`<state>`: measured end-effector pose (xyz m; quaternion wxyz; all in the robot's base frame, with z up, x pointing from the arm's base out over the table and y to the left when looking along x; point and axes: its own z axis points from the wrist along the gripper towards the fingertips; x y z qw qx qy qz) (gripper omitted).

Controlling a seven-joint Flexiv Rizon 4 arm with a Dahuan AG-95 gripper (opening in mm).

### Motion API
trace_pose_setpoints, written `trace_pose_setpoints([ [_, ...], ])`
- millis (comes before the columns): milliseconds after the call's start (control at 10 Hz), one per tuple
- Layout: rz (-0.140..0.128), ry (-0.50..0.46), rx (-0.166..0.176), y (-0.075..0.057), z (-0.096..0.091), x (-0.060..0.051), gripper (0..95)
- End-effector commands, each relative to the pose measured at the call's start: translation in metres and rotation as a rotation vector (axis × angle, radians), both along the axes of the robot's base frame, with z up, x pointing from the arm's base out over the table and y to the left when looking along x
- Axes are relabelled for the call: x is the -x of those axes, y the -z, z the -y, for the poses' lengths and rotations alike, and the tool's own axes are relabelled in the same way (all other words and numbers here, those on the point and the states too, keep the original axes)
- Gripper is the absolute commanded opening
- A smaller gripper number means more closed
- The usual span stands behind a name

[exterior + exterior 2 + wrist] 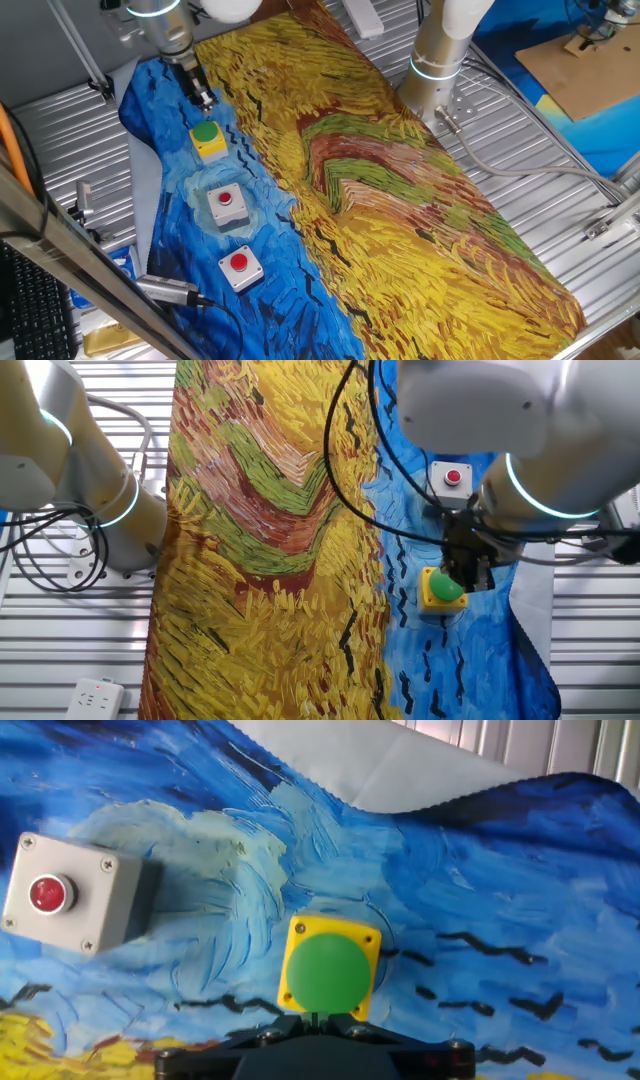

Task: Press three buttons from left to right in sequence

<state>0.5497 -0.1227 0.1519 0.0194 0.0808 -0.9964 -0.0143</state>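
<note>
Three buttons lie in a row on the blue part of a painted cloth. The yellow box with a green cap is the farthest. A grey box with a red cap is in the middle, and another grey box with a red cap is nearest. My gripper hangs just above and behind the green cap, not touching it, with its fingers shut together. In the hand view the green cap sits right ahead of my gripper, with a grey box to its left. The other fixed view shows the yellow box under my gripper and one grey box; the arm hides the third.
The painted cloth covers the slatted metal table. A second arm's base stands at the back. A metal cylinder with a cable lies near the closest grey box. A white power strip and cables lie beside the cloth.
</note>
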Motion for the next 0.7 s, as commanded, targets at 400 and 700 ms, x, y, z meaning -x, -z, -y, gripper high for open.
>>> trace_pose_setpoints([
  [400, -0.021, -0.002, -0.002, 0.0009, -0.0008, -0.0003, 0.0],
  [700, -0.020, -0.003, -0.005, 0.0098, 0.0019, -0.0039, 0.0],
])
